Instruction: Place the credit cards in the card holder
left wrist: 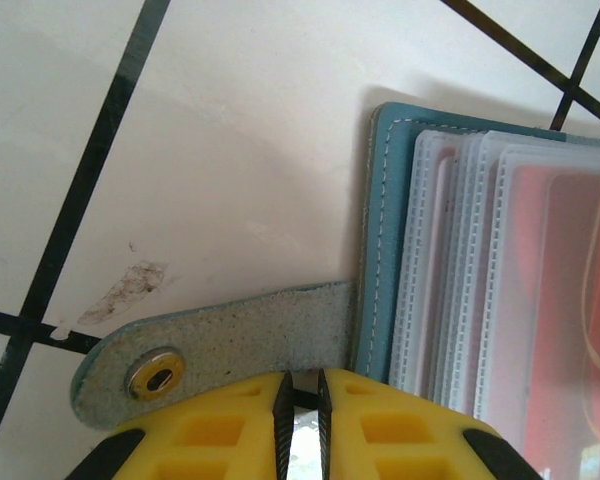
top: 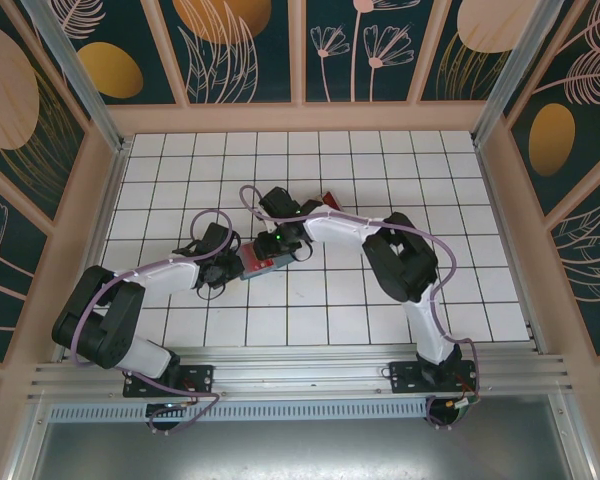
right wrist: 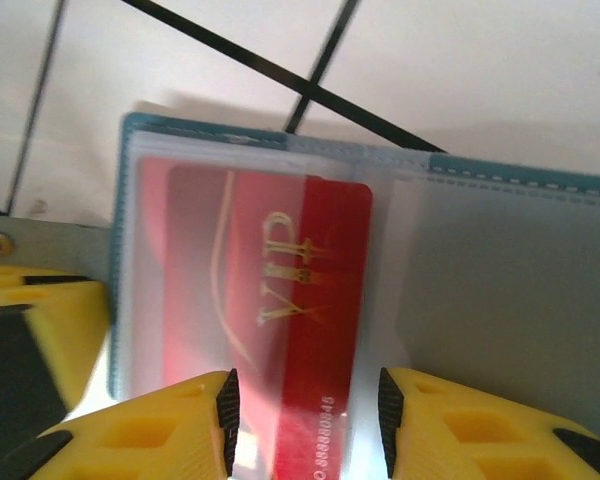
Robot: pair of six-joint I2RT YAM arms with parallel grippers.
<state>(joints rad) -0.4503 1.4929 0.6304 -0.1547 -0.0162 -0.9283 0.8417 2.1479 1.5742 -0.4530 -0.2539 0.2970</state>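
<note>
The card holder (right wrist: 510,270) is teal-blue. Between the yellow fingers (right wrist: 160,420) is a red card (right wrist: 280,290) with gold letters. White tiles (left wrist: 230,150) have black lines.

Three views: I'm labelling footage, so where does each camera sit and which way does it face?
Top external: above, behind the bases, looking down on the tiled table; left arm and right arm show.
Left wrist: faces the card holder's strap side; left pincer shows.
Right wrist: faces the red card; right pincer shows.
Wrist views share the card holder.
</note>
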